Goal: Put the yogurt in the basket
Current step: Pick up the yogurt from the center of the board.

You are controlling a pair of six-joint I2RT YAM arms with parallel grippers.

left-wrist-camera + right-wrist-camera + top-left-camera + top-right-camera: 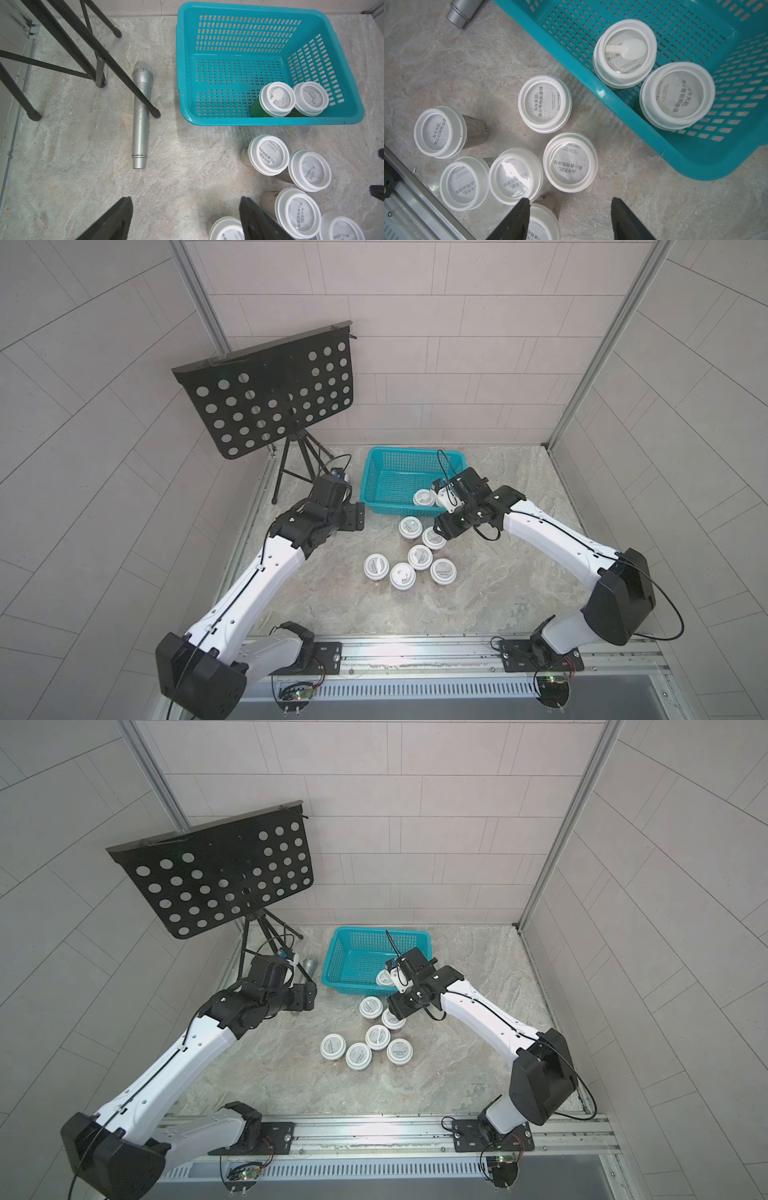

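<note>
Eight yogurt cups (pixel 545 104), one basket (pixel 270 121), one microphone (pixel 140 133), one music stand (pixel 270 393)

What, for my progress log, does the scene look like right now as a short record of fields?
basket: teal, on the table
cups in it: two, upright, side by side in one corner
cups on table: six, upright, clustered near the basket
left hand: open, empty
right hand: open, empty, over the table cups
other: microphone lying beside the basket; music stand
progress: two of eight cups in
</note>
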